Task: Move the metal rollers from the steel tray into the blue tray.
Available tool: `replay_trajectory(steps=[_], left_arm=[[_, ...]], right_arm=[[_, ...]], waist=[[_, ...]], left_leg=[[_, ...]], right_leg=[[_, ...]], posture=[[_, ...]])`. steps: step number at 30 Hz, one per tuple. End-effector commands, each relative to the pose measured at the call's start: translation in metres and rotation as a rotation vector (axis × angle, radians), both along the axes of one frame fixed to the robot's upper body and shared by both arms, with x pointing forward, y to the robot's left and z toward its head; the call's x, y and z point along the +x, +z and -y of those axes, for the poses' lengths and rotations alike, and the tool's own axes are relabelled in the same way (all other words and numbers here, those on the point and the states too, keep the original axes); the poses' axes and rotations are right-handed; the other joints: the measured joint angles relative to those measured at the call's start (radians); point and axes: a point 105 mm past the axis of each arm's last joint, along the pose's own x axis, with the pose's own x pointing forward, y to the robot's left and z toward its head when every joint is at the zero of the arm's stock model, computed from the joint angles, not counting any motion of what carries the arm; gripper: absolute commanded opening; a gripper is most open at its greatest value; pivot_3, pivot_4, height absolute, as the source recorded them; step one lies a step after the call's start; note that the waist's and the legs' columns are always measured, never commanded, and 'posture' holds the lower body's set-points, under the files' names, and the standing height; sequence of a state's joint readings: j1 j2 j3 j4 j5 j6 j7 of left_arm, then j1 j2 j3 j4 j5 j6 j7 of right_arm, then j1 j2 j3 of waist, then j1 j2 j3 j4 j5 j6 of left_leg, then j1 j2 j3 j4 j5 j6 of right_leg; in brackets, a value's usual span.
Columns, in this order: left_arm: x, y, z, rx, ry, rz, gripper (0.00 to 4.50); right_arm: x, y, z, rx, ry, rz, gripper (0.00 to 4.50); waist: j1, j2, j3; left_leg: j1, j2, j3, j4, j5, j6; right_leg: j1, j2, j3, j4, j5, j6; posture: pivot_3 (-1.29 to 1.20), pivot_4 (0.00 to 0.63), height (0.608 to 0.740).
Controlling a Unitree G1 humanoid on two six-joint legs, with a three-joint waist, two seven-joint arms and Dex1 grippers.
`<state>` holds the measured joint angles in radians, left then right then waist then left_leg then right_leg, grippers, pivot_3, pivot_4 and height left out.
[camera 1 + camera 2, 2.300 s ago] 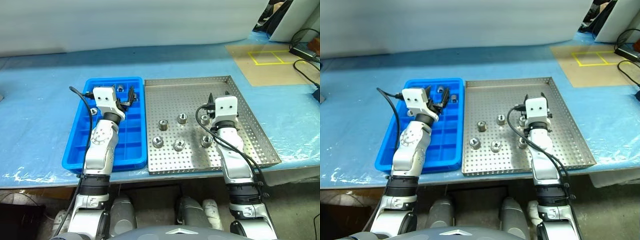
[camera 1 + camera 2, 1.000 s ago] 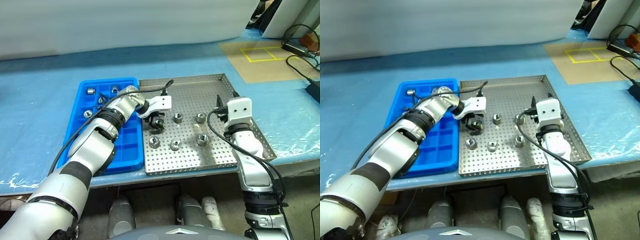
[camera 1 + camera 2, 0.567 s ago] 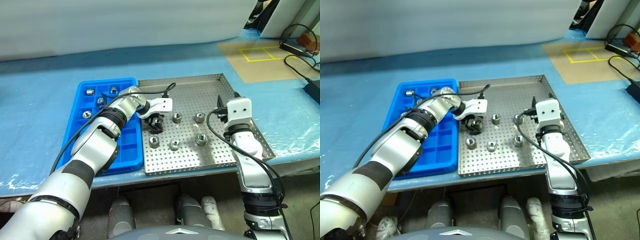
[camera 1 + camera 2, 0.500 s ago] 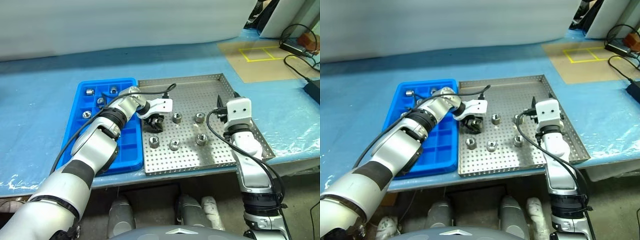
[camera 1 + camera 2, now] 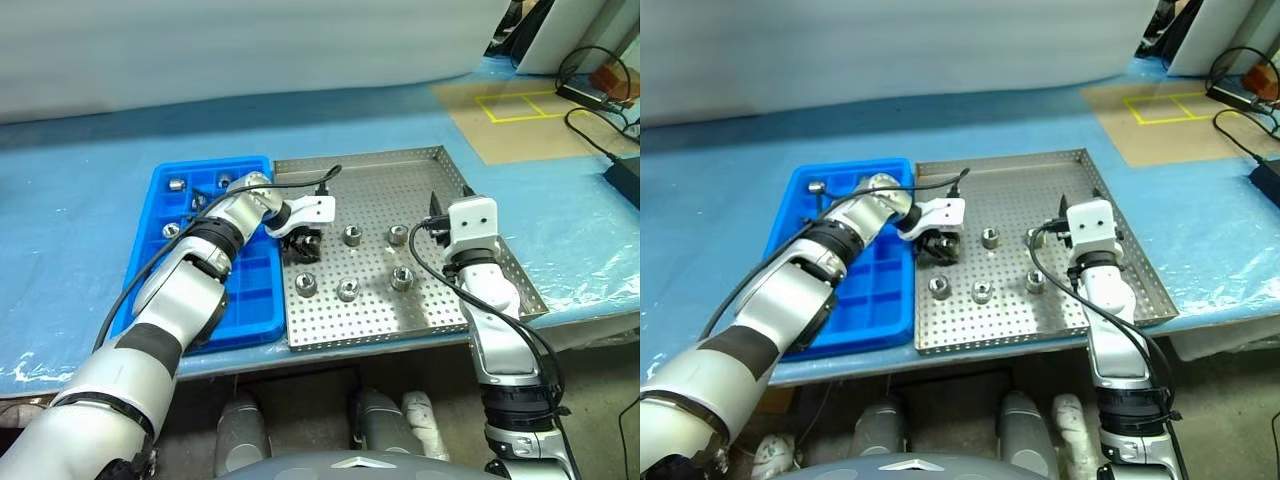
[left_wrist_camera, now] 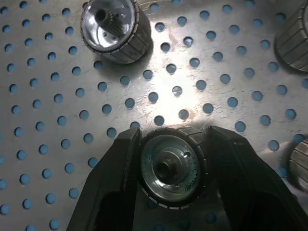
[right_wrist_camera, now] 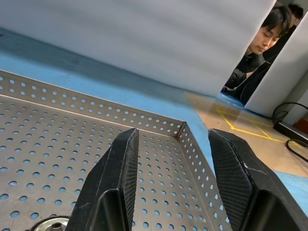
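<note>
Small shiny silver metal rollers [image 5: 348, 289] sit mid-frame on the large perforated steel tray [image 5: 380, 190] (I count 5 loose, plus 1 gripped). My left gripper [image 6: 171, 166] has its black fingers [image 6: 120, 163] clamped on a roller [image 6: 169, 167] near the bright blue compartment tray [image 5: 250, 290]. My right gripper [image 7: 171, 168] hovers, fingers spread, holding nothing.

Bright even overhead light, glare patch on the steel tray [image 6: 178, 91], soft shadows, sharp close-up focus
</note>
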<state>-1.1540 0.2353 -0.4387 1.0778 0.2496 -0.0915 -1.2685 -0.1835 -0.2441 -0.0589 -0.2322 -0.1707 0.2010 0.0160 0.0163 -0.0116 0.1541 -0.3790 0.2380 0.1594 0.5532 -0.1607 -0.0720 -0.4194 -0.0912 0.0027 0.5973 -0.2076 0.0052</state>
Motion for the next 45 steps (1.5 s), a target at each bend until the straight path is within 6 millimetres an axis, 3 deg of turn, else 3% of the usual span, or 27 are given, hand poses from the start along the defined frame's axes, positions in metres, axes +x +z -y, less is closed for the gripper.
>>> replay_trajectory(steps=[1,4,6,9,14,17,23,29,34,45], left_arm=[[0.004,0.038,0.009,-0.143,-0.044,0.114,1.97],[-0.001,0.076,0.014,-0.337,-0.076,0.14,1.97],[-0.002,0.1,0.007,-0.434,-0.049,0.185,1.97],[0.004,0.112,-0.027,-0.462,0.101,0.259,1.97],[-0.021,0.095,-0.094,-0.41,0.283,0.283,1.97],[-0.037,0.095,-0.131,-0.489,0.471,0.326,1.97],[-0.065,0.087,-0.182,-0.482,0.729,0.389,1.97],[-0.093,0.051,-0.224,-0.399,0.948,0.337,1.97],[-0.107,0.017,-0.224,-0.378,1.03,0.237,1.97],[-0.113,-0.01,-0.223,-0.352,1.079,0.131,1.97]], right_arm=[[0.0,0.015,-0.006,-0.005,0.024,0.058,2.4],[0.001,0.021,-0.011,0.003,0.063,0.076,2.4],[0.003,0.03,-0.016,0.016,0.096,0.096,2.4],[0.008,0.043,-0.023,0.016,0.141,0.122,2.4],[0.022,0.051,-0.041,0.034,0.24,0.129,2.4],[0.032,0.052,-0.059,0.048,0.314,0.127,2.4],[0.046,0.049,-0.097,0.045,0.456,0.116,2.4],[0.056,0.053,-0.122,0.033,0.557,0.118,2.4],[0.055,0.054,-0.135,0.028,0.632,0.112,2.4],[0.053,0.05,-0.127,0.006,0.606,0.101,2.4]], waist=[[0.0,0.0,0.0],[0.001,0.0,0.0],[0.001,0.0,0.001],[-0.004,0.001,0.001],[-0.023,0.003,0.001],[-0.016,0.002,0.002],[0.034,0.002,0.003],[0.059,0.002,0.003],[0.086,0.001,0.003],[0.085,0.001,0.002]], left_leg=[[0.0,0.0,0.0,-0.001,0.0,0.0],[-0.001,0.0,0.0,-0.004,0.0,0.0],[-0.001,0.0,0.001,-0.007,0.0,0.0],[0.001,0.0,0.002,-0.009,0.0,0.0],[0.005,0.003,0.006,-0.013,-0.001,-0.002],[0.002,0.003,0.006,-0.012,-0.002,-0.003],[-0.001,0.004,0.004,-0.011,-0.002,-0.003],[-0.001,0.003,0.004,-0.011,-0.002,-0.003],[-0.002,0.003,0.002,-0.011,-0.002,-0.004],[0.001,0.003,0.002,-0.01,0.0,-0.006]], right_leg=[[0.0,0.0,0.0,-0.001,0.0,0.0],[0.0,0.0,-0.001,-0.005,0.001,0.0],[0.0,0.0,-0.001,-0.008,0.001,0.0],[0.0,0.001,-0.001,-0.008,0.001,0.0],[0.0,0.003,0.0,-0.007,0.001,0.0],[-0.001,0.003,-0.001,-0.007,0.001,0.0],[-0.003,0.002,-0.004,-0.006,-0.001,-0.002],[-0.003,0.002,-0.004,-0.006,-0.001,-0.002],[-0.003,0.002,-0.005,-0.006,-0.001,-0.003],[-0.003,0.002,-0.004,-0.004,-0.001,-0.002]], posture=[[-0.27,0.15,0.74],[-0.27,0.15,0.74],[-0.26,0.15,0.74],[-0.23,0.15,0.74],[-0.14,0.15,0.74],[-0.05,0.15,0.74],[0.11,0.15,0.74],[0.22,0.15,0.74],[0.24,0.15,0.74],[0.22,0.15,0.74]])
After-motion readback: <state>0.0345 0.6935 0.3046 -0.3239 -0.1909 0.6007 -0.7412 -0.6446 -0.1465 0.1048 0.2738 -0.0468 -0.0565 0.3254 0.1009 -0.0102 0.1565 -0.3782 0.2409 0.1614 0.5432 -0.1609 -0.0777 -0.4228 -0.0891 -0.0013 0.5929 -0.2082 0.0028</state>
